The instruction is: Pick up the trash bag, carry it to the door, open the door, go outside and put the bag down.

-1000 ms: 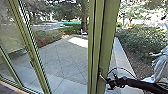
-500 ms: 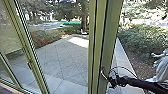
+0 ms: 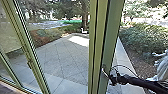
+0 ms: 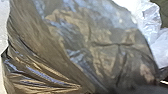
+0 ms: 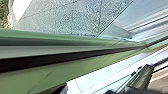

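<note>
Green is the door frame (image 3: 98, 45) in the head view, tall and right beside the right claw (image 3: 111, 79). That claw is close up to a pale, bent door handle (image 3: 104, 73). I cannot tell if it is spread, pressed together or pinching the handle. Past the claw, outside, are the paving (image 3: 62, 57) and a big bush (image 3: 145, 37). I think the job now is to get the door open. The going out and the putting down are not done.

For the left wrist view, the trash bag (image 4: 75, 42) is big, dark, shiny and full of folds, very near the left claw (image 4: 135, 90). I can't see how that claw is, so I can't say if it pinches the bag. Some crinkly white plastic (image 4: 149, 21) is just beside the bag.

Over in the right wrist view, the long door edge (image 5: 62, 67) runs close by the right claw, with the stony ground beyond it. Next, I think, the right claw needs a good hold or a firm, slow push to make the gap wide. It could slip off the handle. The bag is soft, so it might rub or snag on the frame.
</note>
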Tool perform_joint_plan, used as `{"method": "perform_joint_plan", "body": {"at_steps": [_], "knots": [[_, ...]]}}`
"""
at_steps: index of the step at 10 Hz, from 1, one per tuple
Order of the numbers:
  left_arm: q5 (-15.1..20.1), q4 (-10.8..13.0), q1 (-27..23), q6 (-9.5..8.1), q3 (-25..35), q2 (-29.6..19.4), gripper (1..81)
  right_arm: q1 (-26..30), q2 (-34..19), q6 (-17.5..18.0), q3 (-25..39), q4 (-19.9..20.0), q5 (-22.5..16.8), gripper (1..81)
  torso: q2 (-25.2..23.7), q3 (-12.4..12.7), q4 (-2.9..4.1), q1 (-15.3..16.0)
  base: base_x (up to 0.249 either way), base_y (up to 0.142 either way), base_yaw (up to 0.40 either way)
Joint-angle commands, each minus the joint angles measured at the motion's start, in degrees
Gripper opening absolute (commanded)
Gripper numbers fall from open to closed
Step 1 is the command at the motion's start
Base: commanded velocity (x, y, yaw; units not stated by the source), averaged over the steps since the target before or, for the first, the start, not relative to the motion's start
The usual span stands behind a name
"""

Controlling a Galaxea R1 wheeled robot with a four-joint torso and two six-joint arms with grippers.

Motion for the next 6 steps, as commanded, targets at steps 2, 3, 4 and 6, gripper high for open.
{"method": "perform_joint_plan", "body": {"at_steps": [2,3,4,6], "knots": [[4.5,-0.2,-1.2,0.07,0.2,-0.1,1.0,10.1,-0.2,-0.6,1.3,-0.7,-3.8,81.1,0.0,0.0,0.0,0.0,0.0,0.0,0.0],[4.5,-0.3,-1.1,0.07,0.2,-0.1,1.0,11.3,-0.6,-0.8,1.5,-0.8,-3.8,81.1,0.0,0.0,0.0,0.0,0.0,0.0,0.0],[4.5,-0.3,-0.9,0.07,0.2,-0.2,1.0,12.3,-1.0,-1.0,1.4,-0.8,-2.8,81.1,0.0,0.0,0.0,0.0,0.0,0.0,0.0],[4.5,-0.3,-0.8,0.07,0.2,-0.1,1.0,14.0,-1.4,-1.7,1.3,-0.7,-2.0,81.1,0.0,0.0,0.0,0.0,0.0,0.0,0.0]]}}
